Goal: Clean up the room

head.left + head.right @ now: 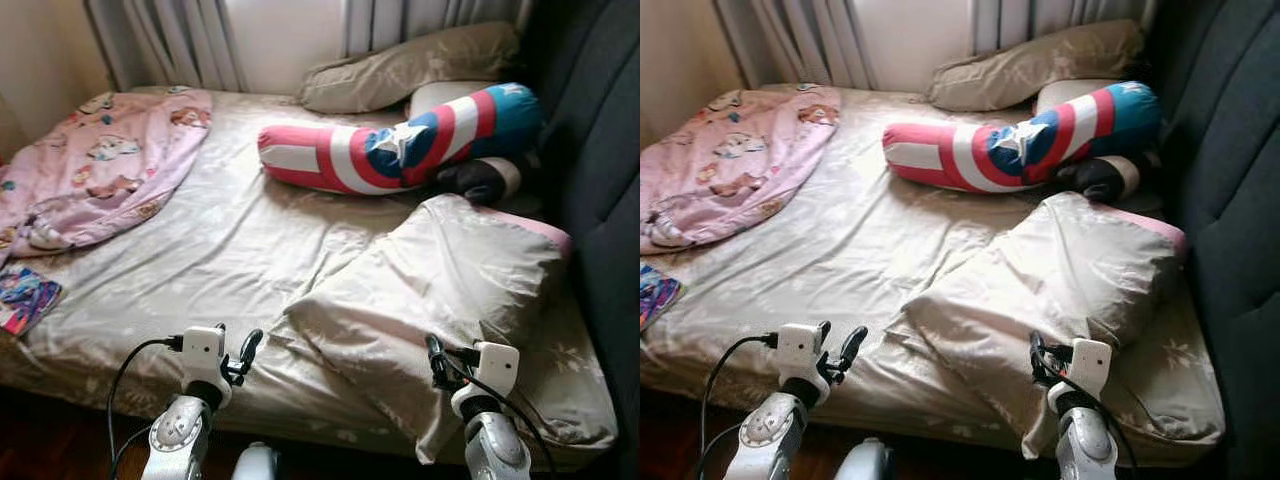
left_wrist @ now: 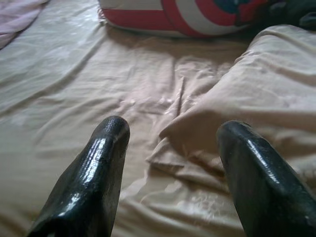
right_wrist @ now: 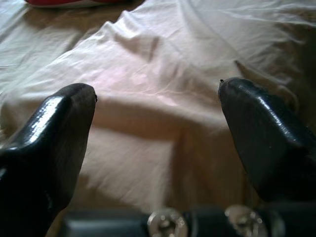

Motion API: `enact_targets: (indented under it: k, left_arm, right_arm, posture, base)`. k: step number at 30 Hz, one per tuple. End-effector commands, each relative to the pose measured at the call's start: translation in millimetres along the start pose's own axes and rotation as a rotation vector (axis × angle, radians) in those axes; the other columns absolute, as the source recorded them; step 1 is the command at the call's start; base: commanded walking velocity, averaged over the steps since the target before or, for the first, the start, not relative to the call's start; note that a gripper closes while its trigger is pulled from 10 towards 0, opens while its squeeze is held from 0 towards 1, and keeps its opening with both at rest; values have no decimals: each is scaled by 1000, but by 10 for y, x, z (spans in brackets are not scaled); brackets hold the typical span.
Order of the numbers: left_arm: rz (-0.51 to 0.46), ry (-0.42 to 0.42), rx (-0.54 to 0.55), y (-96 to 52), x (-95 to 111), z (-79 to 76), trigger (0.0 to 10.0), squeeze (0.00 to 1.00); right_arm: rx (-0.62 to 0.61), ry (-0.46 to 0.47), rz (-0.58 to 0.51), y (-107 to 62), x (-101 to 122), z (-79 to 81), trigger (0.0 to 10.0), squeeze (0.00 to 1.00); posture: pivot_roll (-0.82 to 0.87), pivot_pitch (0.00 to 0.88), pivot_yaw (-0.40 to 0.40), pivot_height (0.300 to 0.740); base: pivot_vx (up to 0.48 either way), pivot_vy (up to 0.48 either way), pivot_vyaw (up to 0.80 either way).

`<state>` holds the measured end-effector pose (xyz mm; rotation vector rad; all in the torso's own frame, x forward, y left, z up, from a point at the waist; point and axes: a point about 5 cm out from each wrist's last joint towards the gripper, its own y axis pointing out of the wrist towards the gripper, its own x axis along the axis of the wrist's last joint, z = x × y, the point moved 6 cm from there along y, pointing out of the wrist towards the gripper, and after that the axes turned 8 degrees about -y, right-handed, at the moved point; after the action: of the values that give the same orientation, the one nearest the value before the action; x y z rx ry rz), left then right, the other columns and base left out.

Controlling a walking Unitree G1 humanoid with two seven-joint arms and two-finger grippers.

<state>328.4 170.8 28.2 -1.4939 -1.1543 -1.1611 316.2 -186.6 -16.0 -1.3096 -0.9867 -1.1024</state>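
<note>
Crumpled beige fabric pillow (image 1: 450,290) lies just ahead of right gripper (image 3: 157,106), the nearer arm; both it and left gripper (image 2: 173,143) spread, empty.

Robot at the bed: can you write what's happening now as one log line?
left gripper: open, over sheet | right gripper: open, over beige pillow | holding: nothing

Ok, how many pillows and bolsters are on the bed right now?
3. A beige pillow lies at the near side on the right, another beige pillow sits by the curtain, and a striped star bolster lies between them. More may be hidden behind.
</note>
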Motion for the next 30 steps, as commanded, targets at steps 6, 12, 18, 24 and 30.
enact_targets:
  k: [6, 12, 18, 24, 30]
  left_arm:
    - [-5, 5, -13, 20, 53, -10, 10000, 0]
    - [-4, 9, -21, 24, 59, -26, 10000, 0]
    - [-2, 12, -31, 23, 69, -47, 10000, 0]
    - [-6, 12, -46, 34, 101, -88, 10000, 0]
    - [-21, 32, -70, 21, 179, -108, 10000, 0]
  right_arm:
    - [22, 12, 5, 38, 18, 92, 10000, 0]
    - [15, 8, 13, 43, 10, 82, 10000, 0]
    - [-12, 3, 32, 66, -3, 30, 10000, 0]
    - [-25, 17, 112, 124, -86, 15, 10000, 0]
    - [-47, 41, 222, 177, -196, -19, 10000, 1000]
  posture:
    - [33, 56, -6, 656]
    - [34, 57, -6, 656]
    - [38, 63, -3, 656]
    - [50, 83, 1, 656]
    - [84, 119, 11, 656]
  base:
    - [281, 0, 0]
    - [283, 0, 0]
    - [0, 0, 0]
    - [0, 0, 0]
    - [0, 0, 0]
